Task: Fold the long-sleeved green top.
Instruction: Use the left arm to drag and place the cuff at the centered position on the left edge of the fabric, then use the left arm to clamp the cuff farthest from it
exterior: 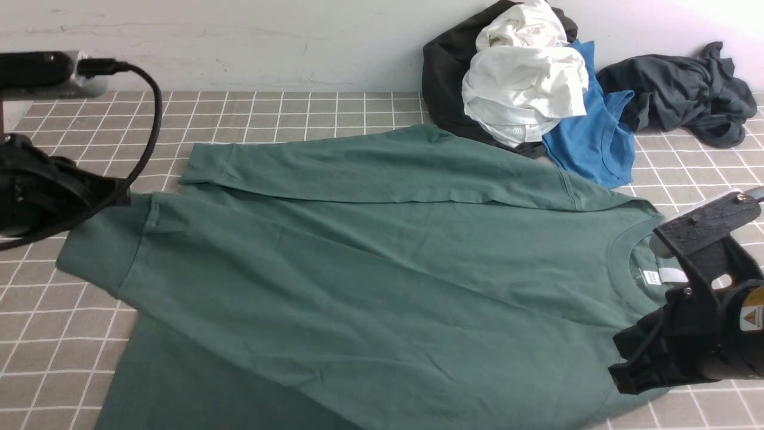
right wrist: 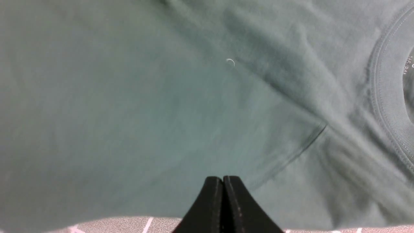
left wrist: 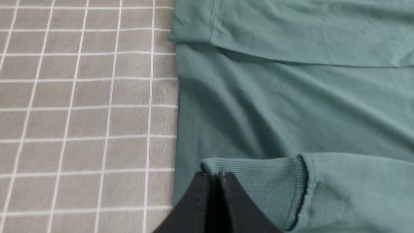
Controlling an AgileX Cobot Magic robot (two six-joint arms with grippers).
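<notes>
Yellow warning-triangle sticker [exterior: 752, 318] on the right arm [exterior: 698, 334] — neck print [right wrist: 408, 66] inside the green top [exterior: 382, 257] starts 145, the rest unreadable.

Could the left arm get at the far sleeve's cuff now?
Probably yes: the far cuff lies bare close by. But the left gripper is shut on the near cuff and must let go first.

Your work surface: gray cloth [exterior: 298, 113] with white grid lines, lying flat, running back to plain white wall [exterior: 268, 42]. Back right, against wall, you have heap of loose clothes. White garment [exterior: 525, 89] crumpled on top. Black garment [exterior: 444, 77] under and behind it. Blue garment [exterior: 591, 143] spills from beneath white one toward you. Right of heap, dark gray garment [exterior: 680, 89] bunched on cloth, touching blue one's edge.
</notes>
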